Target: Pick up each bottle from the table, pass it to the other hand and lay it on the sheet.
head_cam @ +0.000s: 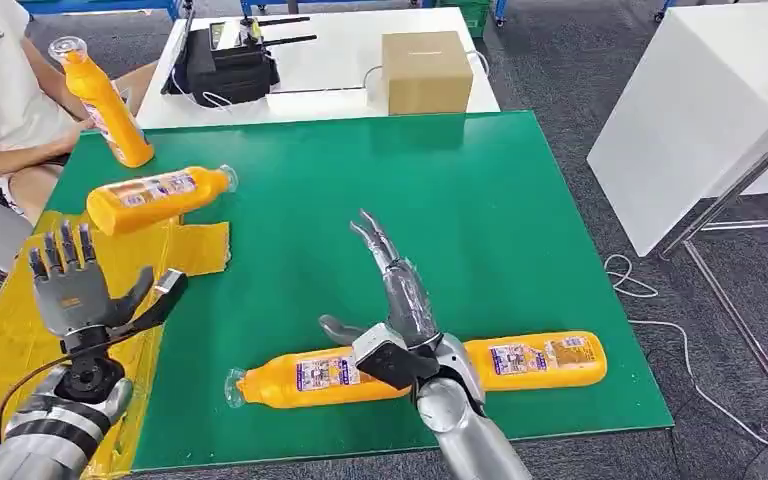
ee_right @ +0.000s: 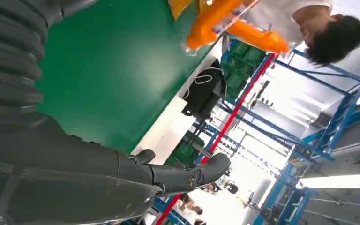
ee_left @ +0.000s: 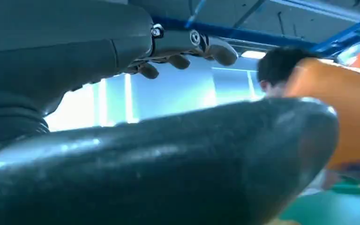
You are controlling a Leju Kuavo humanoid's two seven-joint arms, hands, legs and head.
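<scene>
From the head view I count 0 bottles down so far: one is in the air on its side at the left edge of the green table, body over the far end of the yellow sheet, cap end sticking out past it over the green. I'd call that one not placed yet, still dropping.

2 more are left, both lying along the near edge: one near the middle, cap pointing left, and one toward the near right corner. My right arm crosses between them.

A 4th bottle is tilted at the far left corner, by the seated person; can't tell if they hold it.

Right hand hangs over the green just beyond the near pair, fingers stretched out straight, nothing in it. Left hand is raised over the sheet, fingers up and spread, thumb out, also holding nothing.

So 0 done, 1 on its way down, 2 waiting for sure, maybe 3. I judge the next step is a pick w/ the right hand on one of the near bottles, then the handover.
</scene>
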